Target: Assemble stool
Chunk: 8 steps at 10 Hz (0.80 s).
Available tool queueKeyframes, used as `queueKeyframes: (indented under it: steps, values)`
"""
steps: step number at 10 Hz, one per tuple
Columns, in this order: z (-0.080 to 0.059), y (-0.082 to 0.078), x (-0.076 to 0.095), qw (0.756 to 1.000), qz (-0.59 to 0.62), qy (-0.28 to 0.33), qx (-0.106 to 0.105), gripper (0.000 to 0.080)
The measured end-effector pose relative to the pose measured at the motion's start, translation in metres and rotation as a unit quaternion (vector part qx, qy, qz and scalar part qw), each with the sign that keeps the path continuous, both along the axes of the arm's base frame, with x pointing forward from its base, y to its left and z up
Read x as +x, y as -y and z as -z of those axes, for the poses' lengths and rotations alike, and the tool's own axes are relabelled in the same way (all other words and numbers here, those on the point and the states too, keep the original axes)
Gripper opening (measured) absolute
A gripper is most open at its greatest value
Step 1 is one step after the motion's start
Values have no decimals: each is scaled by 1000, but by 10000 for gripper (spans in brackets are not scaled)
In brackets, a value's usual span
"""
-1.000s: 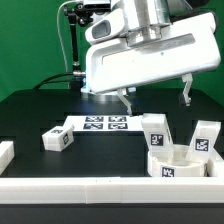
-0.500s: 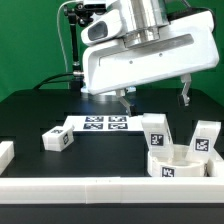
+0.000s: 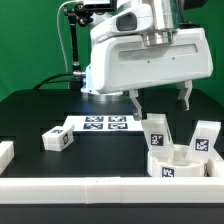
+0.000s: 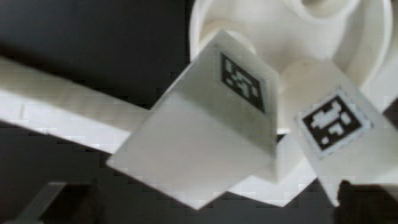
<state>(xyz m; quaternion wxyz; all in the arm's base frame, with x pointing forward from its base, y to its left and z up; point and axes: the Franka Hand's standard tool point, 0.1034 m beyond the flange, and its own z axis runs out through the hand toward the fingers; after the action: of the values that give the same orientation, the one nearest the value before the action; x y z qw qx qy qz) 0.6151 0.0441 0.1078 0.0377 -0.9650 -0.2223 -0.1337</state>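
Watching the exterior view, I see the gripper (image 3: 160, 98) hanging with its fingers spread wide and nothing between them. Right under it the first leg (image 3: 155, 131) stands slanted in the seat (image 3: 176, 166). The second leg (image 3: 203, 139) stands just outside one finger, by the seat. The third leg (image 3: 57, 140) lies on the table (image 3: 25, 115), well away from the gripper, past the marker board (image 3: 100, 124).

On the wrist view, the first leg (image 4: 196, 140) sits below the gripper. The second leg (image 4: 338, 125) is close beside it, tags showing. The seat (image 4: 267, 25) curves beyond them.
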Motion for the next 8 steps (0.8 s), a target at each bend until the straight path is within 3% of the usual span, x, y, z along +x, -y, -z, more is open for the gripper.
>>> queueKeyframes:
  steps: [3,4,8]
  values:
    - [1,1,0,995,-92,10,-27,649]
    - [3,-2,-2,986,-161,12,-49,649]
    - [16,-10,-6,945,-315,8,-90,649]
